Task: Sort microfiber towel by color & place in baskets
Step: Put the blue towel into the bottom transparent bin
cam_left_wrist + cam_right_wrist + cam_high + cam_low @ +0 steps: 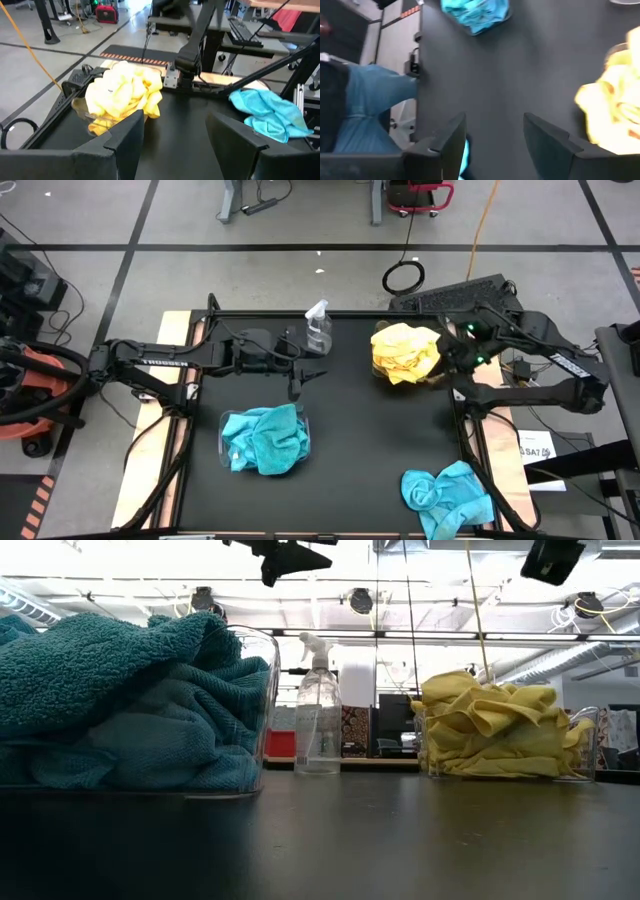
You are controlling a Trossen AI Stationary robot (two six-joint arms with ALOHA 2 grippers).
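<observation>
Yellow towels (405,352) are heaped in a clear basket (590,745) at the far right of the table. Teal towels (265,438) fill a second clear basket (268,690) left of centre. One loose teal towel (448,495) lies crumpled on the mat near the near right corner; it shows too in the left wrist view (270,112) and the right wrist view (475,12). My left gripper (303,380) hangs open above the mat beside the spray bottle, its fingers apart (172,140). My right gripper (450,370) hovers open just right of the yellow heap (492,135).
A clear spray bottle (318,328) stands upright at the far edge, between the two baskets (318,710). Bare black mat (370,440) lies between the baskets and the loose towel. The table frame rails (470,430) run along the right side.
</observation>
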